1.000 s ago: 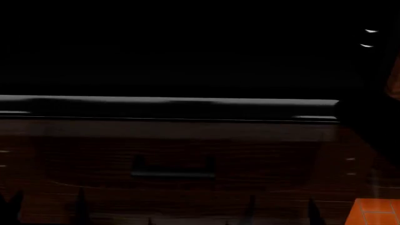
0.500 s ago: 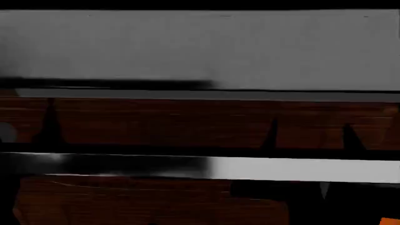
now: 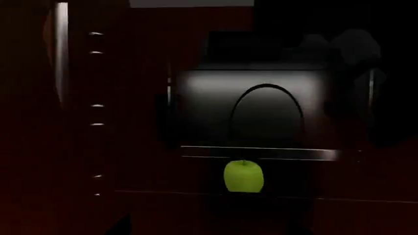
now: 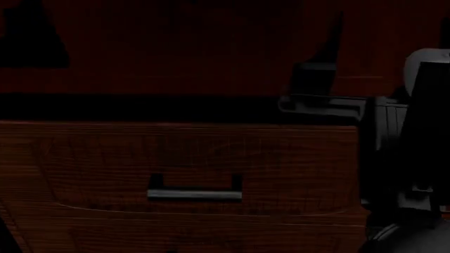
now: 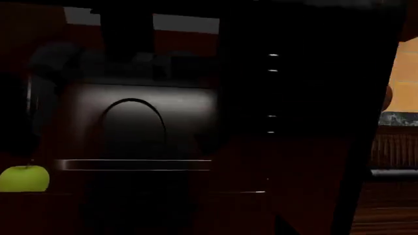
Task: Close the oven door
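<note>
The scene is very dim. I cannot clearly make out the oven door; a flat black band point(image 4: 176, 108) runs across just above a brown drawer front point(image 4: 183, 158). My right gripper point(image 4: 325, 47) is a dark shape rising above that band at the right. A dark finger-like silhouette point(image 4: 31, 37) sits at the upper left. In the left wrist view one fingertip point(image 3: 122, 226) of the left gripper point(image 3: 209, 231) shows far off the middle. In the right wrist view the right gripper point(image 5: 202, 231) likewise shows one fingertip point(image 5: 282, 226). Neither gripper holds anything.
The drawer carries a short silver handle point(image 4: 195, 194). Both wrist views face a grey box with an arched front point(image 3: 261, 107) point(image 5: 130, 122), a silver bar point(image 3: 261, 153) below it, and a green apple point(image 3: 243, 176) point(image 5: 25, 178). A tall black slanted panel point(image 5: 313, 98) stands beside it.
The glossy black panel and long bright bar above the drawer no longer show in the head view; dark wood is there now. The gripper silhouettes went from the bottom to the top.
</note>
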### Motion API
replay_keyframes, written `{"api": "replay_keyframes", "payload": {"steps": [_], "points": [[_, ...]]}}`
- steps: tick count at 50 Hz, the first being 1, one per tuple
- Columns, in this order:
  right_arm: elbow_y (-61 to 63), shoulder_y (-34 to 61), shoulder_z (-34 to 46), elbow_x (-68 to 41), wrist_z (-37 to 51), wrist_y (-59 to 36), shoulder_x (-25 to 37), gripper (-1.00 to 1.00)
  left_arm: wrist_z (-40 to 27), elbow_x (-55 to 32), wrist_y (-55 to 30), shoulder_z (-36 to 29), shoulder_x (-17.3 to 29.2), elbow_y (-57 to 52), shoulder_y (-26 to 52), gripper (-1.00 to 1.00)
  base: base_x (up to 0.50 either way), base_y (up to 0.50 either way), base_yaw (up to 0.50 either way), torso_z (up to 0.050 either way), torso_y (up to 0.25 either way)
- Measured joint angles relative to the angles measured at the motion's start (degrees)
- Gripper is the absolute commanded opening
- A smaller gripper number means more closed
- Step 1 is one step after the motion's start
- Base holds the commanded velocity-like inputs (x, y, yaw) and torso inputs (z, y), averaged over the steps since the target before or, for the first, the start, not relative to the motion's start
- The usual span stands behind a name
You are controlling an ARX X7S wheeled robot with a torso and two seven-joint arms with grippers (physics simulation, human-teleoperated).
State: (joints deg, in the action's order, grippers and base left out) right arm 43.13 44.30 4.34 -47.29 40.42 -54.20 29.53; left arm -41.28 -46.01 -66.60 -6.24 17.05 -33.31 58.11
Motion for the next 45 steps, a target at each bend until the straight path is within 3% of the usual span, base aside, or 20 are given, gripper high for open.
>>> {"api": "replay_keyframes", "payload": {"steps": [13,23,31,34,41,45], "points": [[-12.5,17.8,4.7,1.6,-3.3,-3.1,-0.5,1.0,5.9,6.2,5.8,-6.2,-2.0,18.8,14.0,1.0,0.0,0.0,0.0,0.0,0.0],[-34.1,33.1,8.8,6.7,-9.5,0.5,-4.2,1.0,12.3,14.3,14.9,-14.3,-5.9,40.1,26.9,1.0,0.0,0.0,0.0,0.0,0.0],[-54.9,43.5,13.3,12.7,-15.0,7.4,-8.4,1.0,17.8,17.4,24.2,-18.7,-11.2,65.3,38.3,1.0,0.0,0.0,0.0,0.0,0.0],[-64.6,48.0,15.0,15.1,-17.7,11.3,-10.6,1.0,18.4,13.0,28.2,-24.1,-12.6,74.6,42.8,1.0,0.01,0.0,0.0,0.0,0.0],[-91.1,58.9,18.3,20.3,-25.6,22.1,-16.4,1.0,13.3,-0.3,29.0,-43.2,-14.2,83.5,51.3,1.0,0.04,0.0,-0.01,0.004,-0.012],[-95.2,62.5,19.3,20.0,-25.6,19.5,-18.4,1.0,10.9,-8.2,31.1,-53.2,-15.0,87.2,54.4,1.0,0.08,0.0,-0.01,0.012,-0.024]]}}
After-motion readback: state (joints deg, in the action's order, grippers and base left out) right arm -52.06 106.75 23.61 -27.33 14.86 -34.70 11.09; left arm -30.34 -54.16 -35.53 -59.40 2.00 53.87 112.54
